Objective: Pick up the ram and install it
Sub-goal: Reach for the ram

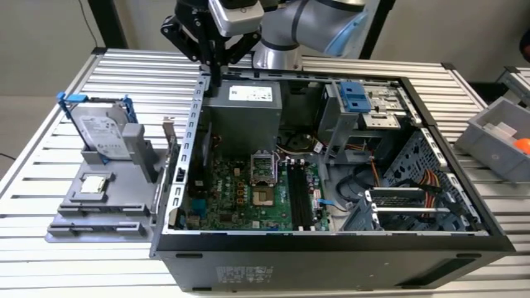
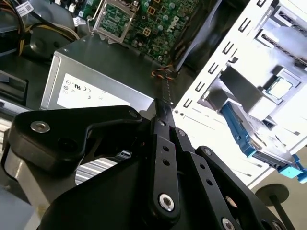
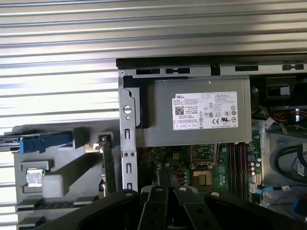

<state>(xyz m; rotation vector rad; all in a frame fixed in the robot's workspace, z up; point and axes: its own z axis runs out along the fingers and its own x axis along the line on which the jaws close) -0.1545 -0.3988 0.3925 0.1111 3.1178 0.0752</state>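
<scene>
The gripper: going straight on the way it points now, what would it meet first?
Probably the power supply, at its edge beside the case wall; the gripper hangs above that corner. Depth is unclear: perhaps the wall's rim.

A black gripper (image 2: 162, 109) is seen in the foreground, its fingers closed to a narrow tip. Beyond it, a grey power supply (image 2: 120, 62) with a white label is shown beside a green motherboard (image 2: 165, 18). A blue-framed hard drive (image 2: 244, 134) is seen past the case's perforated metal edge (image 2: 216, 72).
</scene>
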